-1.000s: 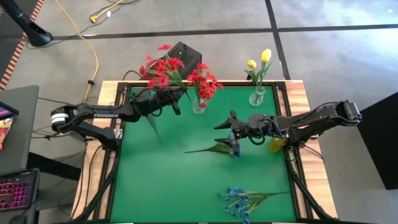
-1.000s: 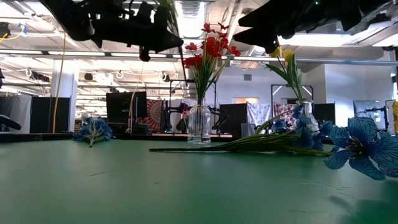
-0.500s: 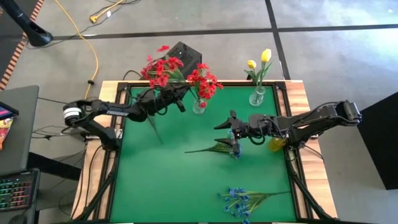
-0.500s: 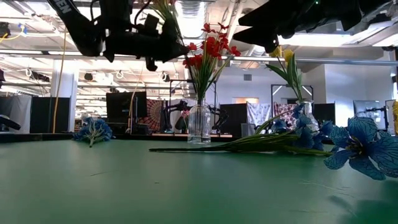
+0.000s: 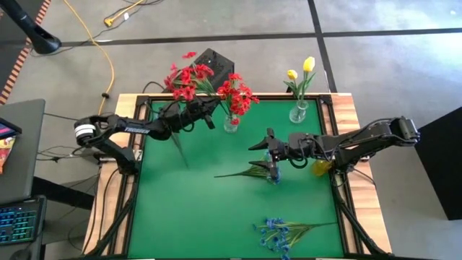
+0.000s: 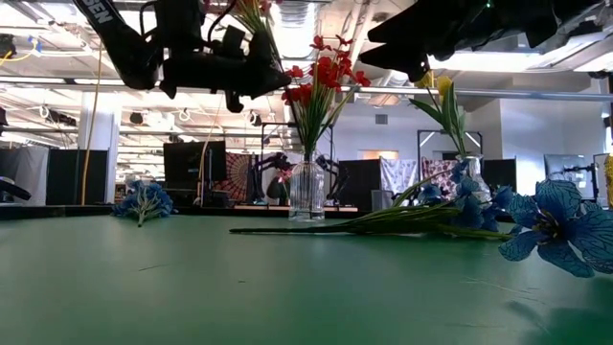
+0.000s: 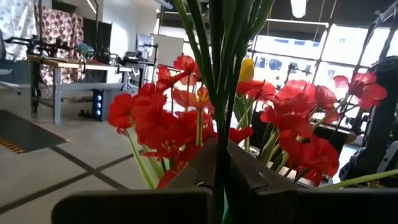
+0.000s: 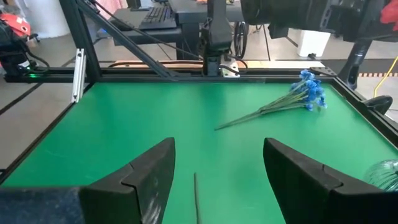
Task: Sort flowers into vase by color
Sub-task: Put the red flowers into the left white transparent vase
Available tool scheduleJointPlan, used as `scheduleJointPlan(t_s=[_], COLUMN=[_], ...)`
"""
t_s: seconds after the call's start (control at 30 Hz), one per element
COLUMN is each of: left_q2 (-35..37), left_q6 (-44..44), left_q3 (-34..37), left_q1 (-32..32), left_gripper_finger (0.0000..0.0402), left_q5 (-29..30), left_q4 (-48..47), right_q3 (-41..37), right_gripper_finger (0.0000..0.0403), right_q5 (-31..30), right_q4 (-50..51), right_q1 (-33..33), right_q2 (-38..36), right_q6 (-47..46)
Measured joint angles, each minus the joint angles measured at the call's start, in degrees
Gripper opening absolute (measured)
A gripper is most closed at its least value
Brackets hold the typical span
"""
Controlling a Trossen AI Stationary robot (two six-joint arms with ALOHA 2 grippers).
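While the left arm is reaching from the table's left edge toward the far side, its left tool (image 5: 196,115) is clamping the green stems of a red spray (image 5: 184,78), fingers pinched tight around them, the blooms riding just beside the red bunch in the clear vase (image 5: 231,123).

- Left arm: stretching nearly level, raised above the green table (image 5: 195,202), stem end trailing down toward the mat; in the left wrist view the stems are running up between the fingers (image 7: 186,171) with red blooms (image 7: 155,124) close ahead.
- Right arm: extending from the right edge toward the middle, right tool (image 5: 264,142) hanging with fingers spread wide, holding nothing, above the blue spray (image 5: 260,172) lying flat mid-table.
- Second blue spray (image 5: 281,232): lying near the near edge, well apart from both tools.
- Yellow buds (image 5: 303,68): standing upright in a second clear vase (image 5: 298,112) at the far right.
- Red bunch (image 6: 321,81): standing upright in its vase, seen in the low view.
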State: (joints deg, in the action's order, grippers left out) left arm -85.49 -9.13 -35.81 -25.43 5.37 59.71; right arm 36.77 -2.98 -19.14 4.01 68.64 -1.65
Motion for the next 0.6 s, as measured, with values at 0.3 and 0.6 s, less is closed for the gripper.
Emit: scheduleJointPlan(t_s=[0.3,0.6], left_q2=[-3.8,-6.4], left_q6=[-0.7,-1.0], left_q3=[-0.1,-0.1], left_q1=[0.0,-0.2], left_gripper_finger=[0.0,0.0], left_q5=[0.0,-0.4], left_q4=[2.7,3.9], right_q3=[0.0,0.0], right_gripper_finger=[0.027,0.027], right_q5=[0.0,0.0], right_q4=[0.0,0.3], right_q1=[0.0,0.0], right_q2=[0.0,0.0], right_q6=[0.2,0.2])
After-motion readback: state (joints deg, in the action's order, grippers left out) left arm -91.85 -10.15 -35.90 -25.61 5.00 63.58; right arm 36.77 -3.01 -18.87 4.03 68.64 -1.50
